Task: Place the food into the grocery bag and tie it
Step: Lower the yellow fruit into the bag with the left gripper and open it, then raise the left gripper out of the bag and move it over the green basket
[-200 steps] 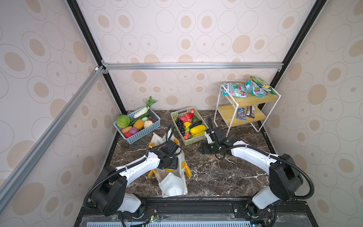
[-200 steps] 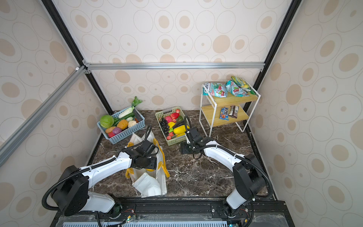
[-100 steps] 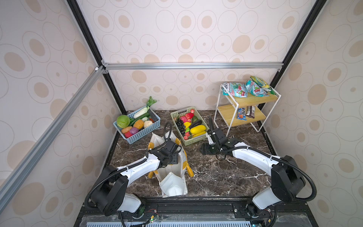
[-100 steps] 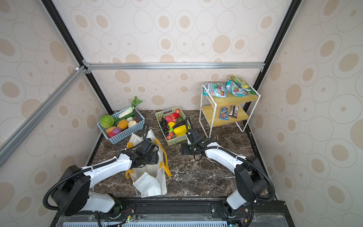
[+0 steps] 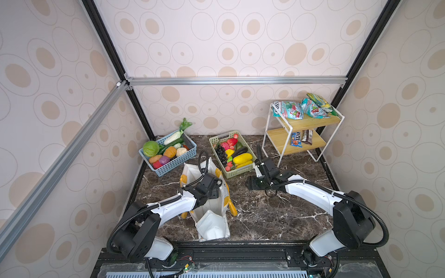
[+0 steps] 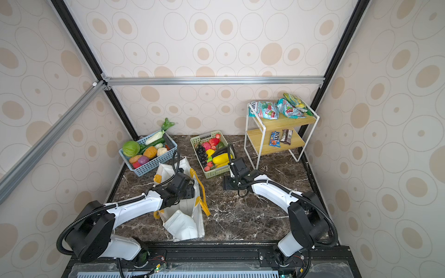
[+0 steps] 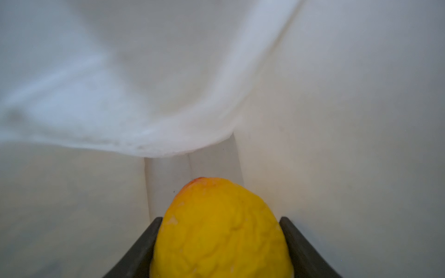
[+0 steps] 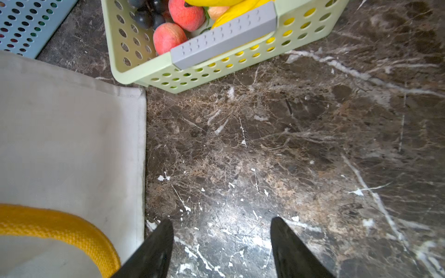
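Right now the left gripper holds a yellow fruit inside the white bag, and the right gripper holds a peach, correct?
The right gripper holds nothing: the right wrist view shows its jaws open over the tabletop. The left gripper does hold the yellow fruit inside the bag.

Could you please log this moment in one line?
left gripper: holding yellow fruit inside grocery bag | right gripper: open, empty, over table

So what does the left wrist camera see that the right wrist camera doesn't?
Only the left wrist view shows the yellow fruit, clamped in the left gripper inside the grocery bag. Only the right wrist view shows the green basket, the blue basket, the table, the bag's yellow handle and the open right gripper. Both show the bag's white fabric.
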